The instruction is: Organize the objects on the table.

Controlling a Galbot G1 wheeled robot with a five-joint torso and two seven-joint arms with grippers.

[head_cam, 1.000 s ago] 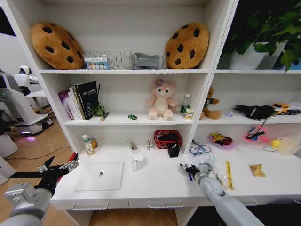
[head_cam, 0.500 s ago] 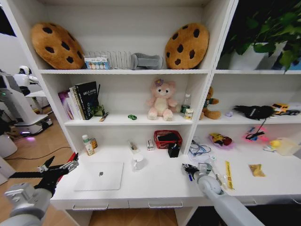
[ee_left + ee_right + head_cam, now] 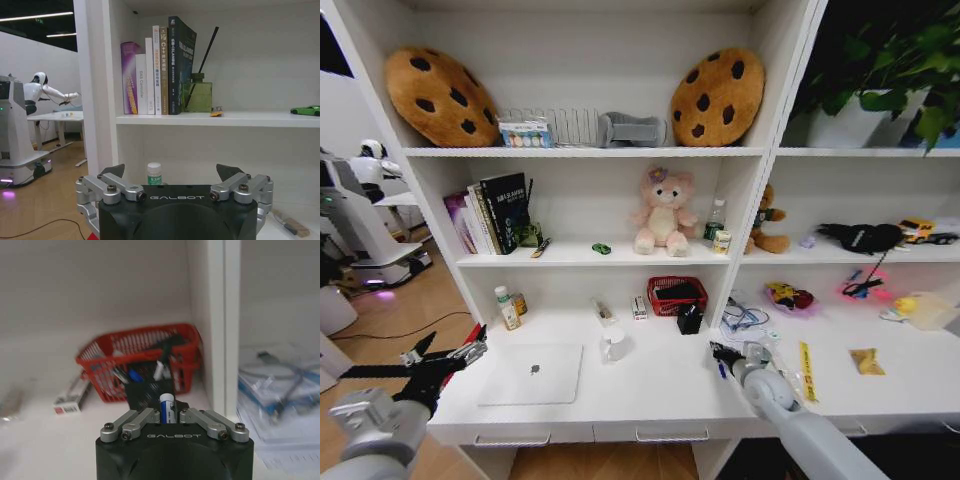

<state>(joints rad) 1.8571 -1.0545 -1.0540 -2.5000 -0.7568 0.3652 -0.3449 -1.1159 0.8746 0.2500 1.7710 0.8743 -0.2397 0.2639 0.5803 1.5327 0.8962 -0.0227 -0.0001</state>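
My right gripper (image 3: 725,354) hovers low over the white table (image 3: 655,390), right of centre. It is shut on a blue marker (image 3: 166,409), whose tip sticks out between the fingers. Ahead of it stands a black mesh pen holder (image 3: 148,392) with markers in it. The silver laptop (image 3: 532,373) lies closed on the table's left part. My left gripper (image 3: 468,351) hangs open off the table's left end, at the laptop's height, with nothing between its fingers (image 3: 116,171). A tiny green toy car (image 3: 601,248) sits on the middle shelf.
A red wire basket (image 3: 676,293) stands at the back behind the pen holder (image 3: 690,318). A white mug (image 3: 613,343) is right of the laptop. A small bottle (image 3: 505,309) stands at the back left. Cables and packets lie on the right part.
My right gripper has moved a little farther back and to the right with the marker, toward the pen holder. The left arm has not moved.
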